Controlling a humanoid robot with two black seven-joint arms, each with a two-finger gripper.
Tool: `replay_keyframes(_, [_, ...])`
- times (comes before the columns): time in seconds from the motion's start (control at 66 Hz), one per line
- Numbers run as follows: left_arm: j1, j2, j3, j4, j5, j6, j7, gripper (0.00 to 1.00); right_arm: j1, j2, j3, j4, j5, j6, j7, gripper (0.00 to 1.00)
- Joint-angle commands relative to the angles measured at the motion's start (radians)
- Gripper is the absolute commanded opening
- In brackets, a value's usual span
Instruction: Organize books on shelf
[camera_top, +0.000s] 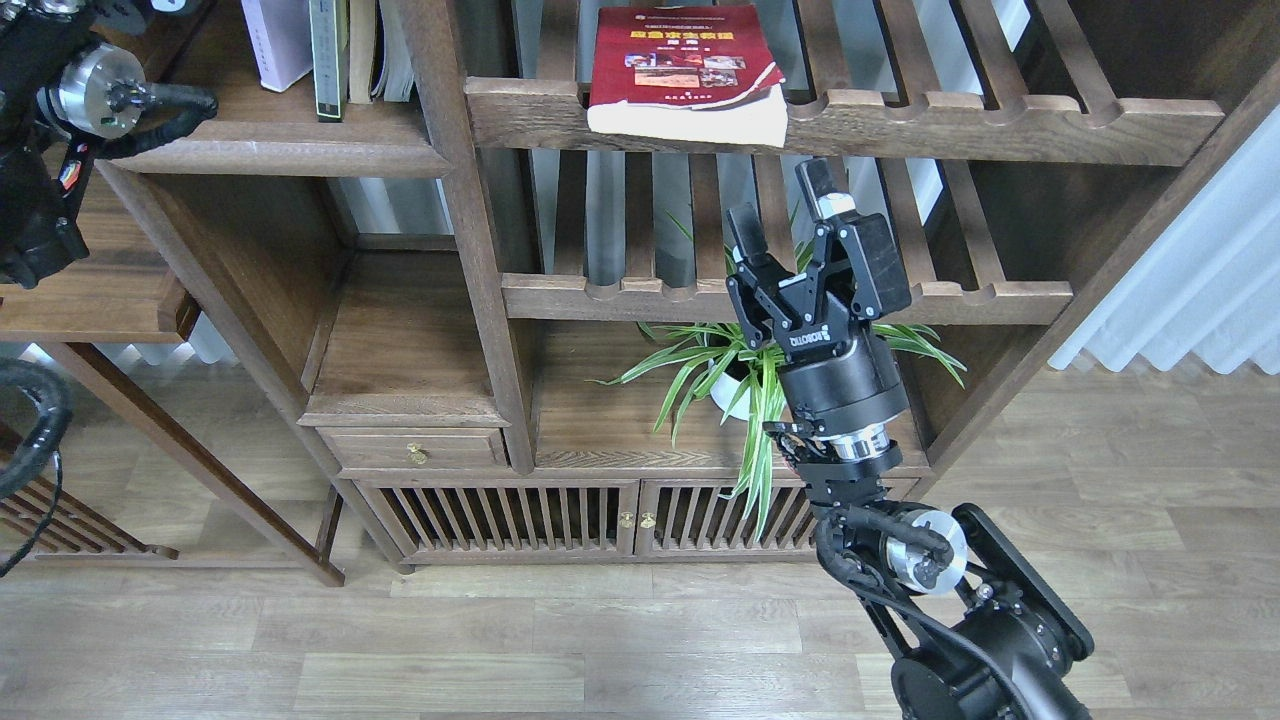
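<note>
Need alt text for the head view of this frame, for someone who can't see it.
The right tool is open and empty just below a red book lying flat on a slatted rack. About four more books stand upright on the solid shelf at upper left; a potted plant sits lower down.

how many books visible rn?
About 5: red book flat on the slatted rack; lavender-white book, grey-green book and two cream books upright on the solid shelf.

Head-height view, seemingly downward, toward shelving (820, 125)
</note>
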Motion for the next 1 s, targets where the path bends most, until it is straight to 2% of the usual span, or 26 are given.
replay_keyframes(0.0, [0.018, 0.058, -0.008, -0.095, -0.004, -0.004, 0.002, 1.0, 0.0, 0.0, 0.006, 0.0, -0.001, 0.0, 0.0, 0.87])
replay_keyframes(0.091, [0.051, 0.107, -0.008, -0.184, -0.032, 0.002, 0.018, 1.0, -0.002, 0.0, 0.006, 0.007, -0.001, 0.0, 0.0, 0.87])
replay_keyframes(0.243, [0.176, 0.253, -0.024, -0.407, -0.078, 0.01, 0.084, 1.0, -0.005, 0.0, 0.009, 0.017, -0.007, 0.0, 0.014, 0.87])
replay_keyframes(0.258, [0.185, 0.262, -0.027, -0.421, -0.079, 0.01, 0.084, 1.0, -0.006, 0.0, 0.009, 0.017, -0.01, 0.0, 0.015, 0.87])
replay_keyframes(0.273, [0.237, 0.312, -0.048, -0.497, -0.093, 0.008, 0.087, 1.0, -0.007, 0.0, 0.009, 0.019, -0.019, 0.0, 0.018, 0.87])
replay_keyframes(0.318, [0.278, 0.347, -0.07, -0.553, -0.107, 0.004, 0.088, 1.0, -0.008, 0.0, 0.007, 0.019, -0.03, 0.0, 0.018, 0.87])
replay_keyframes(0.546, [0.485, 0.397, -0.134, -0.791, -0.182, -0.044, 0.087, 1.0, -0.016, 0.0, -0.003, 0.02, -0.071, 0.0, 0.018, 0.87])
replay_keyframes(0.621, [0.536, 0.391, -0.149, -0.797, -0.187, -0.098, 0.073, 1.0, -0.016, 0.0, -0.006, 0.02, -0.076, -0.004, 0.018, 0.87])
replay_keyframes(0.697, [0.588, 0.388, -0.162, -0.797, -0.202, -0.217, 0.073, 1.0, -0.017, 0.0, -0.016, 0.02, -0.078, -0.033, 0.018, 0.87])
replay_keyframes(0.712, [0.608, 0.388, -0.165, -0.797, -0.211, -0.261, 0.076, 1.0, -0.019, 0.0, -0.022, 0.022, -0.078, -0.044, 0.018, 0.87])
replay_keyframes(0.773, [0.659, 0.388, -0.174, -0.797, -0.23, -0.332, 0.079, 1.0, -0.019, 0.0, -0.037, 0.022, -0.079, -0.061, 0.018, 0.87])
replay_keyframes(0.985, [0.875, 0.388, -0.266, -0.785, -0.308, -0.338, 0.087, 1.0, -0.013, 0.0, -0.123, 0.023, -0.174, -0.13, 0.018, 0.87])
